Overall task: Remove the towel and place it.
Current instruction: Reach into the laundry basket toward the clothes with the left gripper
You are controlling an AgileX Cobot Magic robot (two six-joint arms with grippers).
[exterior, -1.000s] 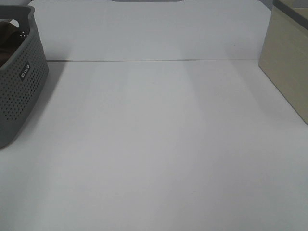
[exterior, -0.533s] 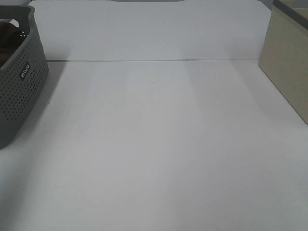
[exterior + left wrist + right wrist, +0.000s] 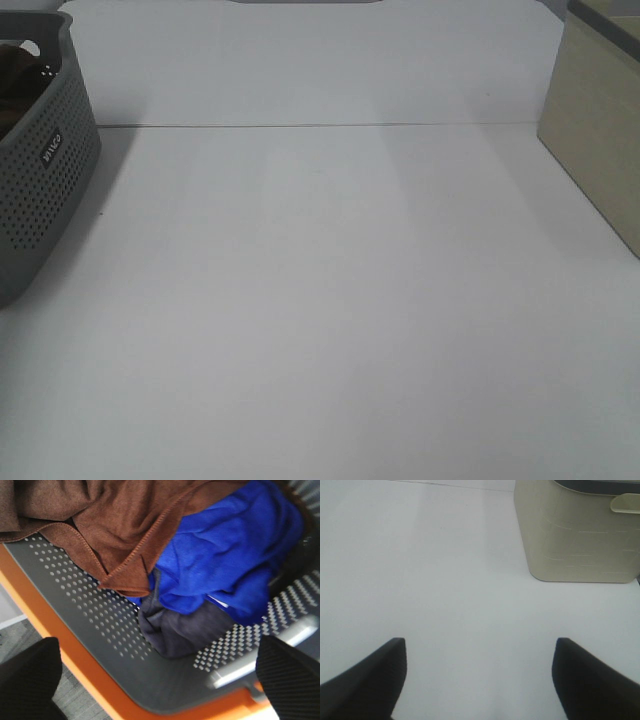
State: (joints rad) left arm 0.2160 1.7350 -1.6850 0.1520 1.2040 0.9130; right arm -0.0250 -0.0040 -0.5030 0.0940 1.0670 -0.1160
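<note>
The towel (image 3: 115, 520), dark brown and plush with a stitched hem, lies crumpled inside the grey perforated basket (image 3: 90, 610). In the left wrist view my left gripper (image 3: 160, 680) hovers over the basket's near rim, open, with nothing between its black fingers (image 3: 30, 675). From the high camera only a brown sliver of the towel (image 3: 15, 75) shows inside the basket (image 3: 45, 170) at the far left; neither arm appears there. My right gripper (image 3: 480, 652) hangs open and empty above the bare white table (image 3: 445, 580).
A blue cloth (image 3: 225, 555) and a dark grey cloth (image 3: 180, 630) lie in the basket beside and partly under the towel. A beige bin (image 3: 600, 130) stands at the table's right edge, also in the right wrist view (image 3: 575, 535).
</note>
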